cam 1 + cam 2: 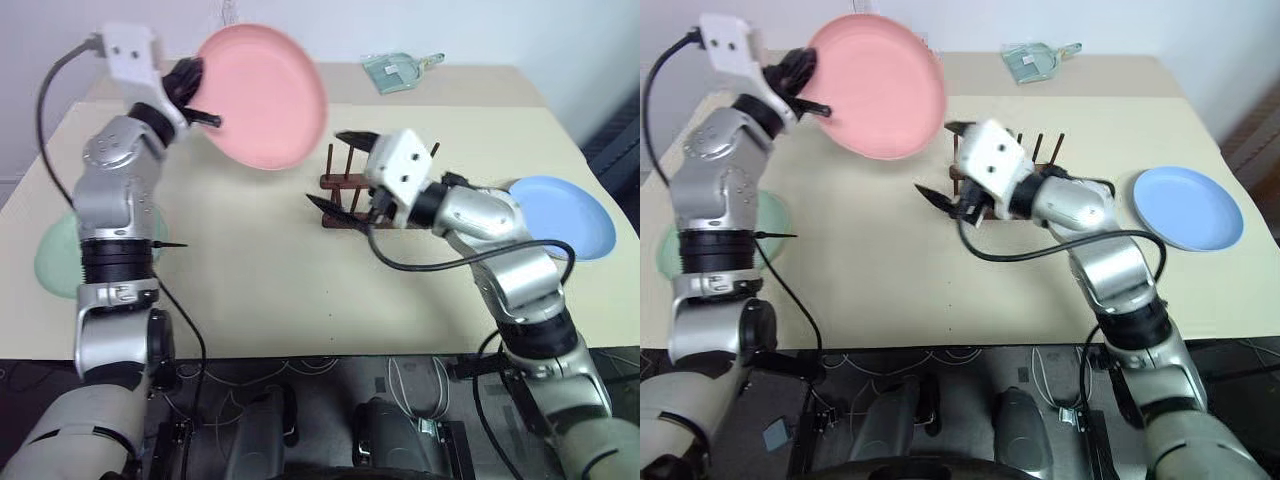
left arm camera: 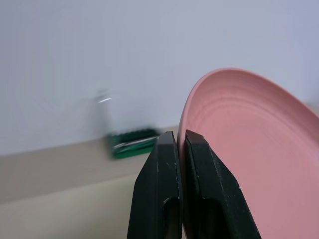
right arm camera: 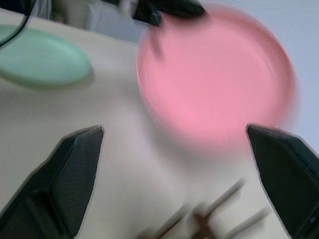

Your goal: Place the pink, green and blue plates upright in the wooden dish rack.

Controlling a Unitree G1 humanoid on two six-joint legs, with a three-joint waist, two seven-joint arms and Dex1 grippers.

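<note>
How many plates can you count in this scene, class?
3: the pink plate is held up in the left gripper, the green plate lies behind the left arm, and the blue plate lies at the table's right side.

A robot test lab: bare beige table (image 1: 300, 290), plain white wall (image 2: 149, 59), loose cables (image 1: 420, 385).

No writing, label, brand, number or sign can be read on anything here.
</note>
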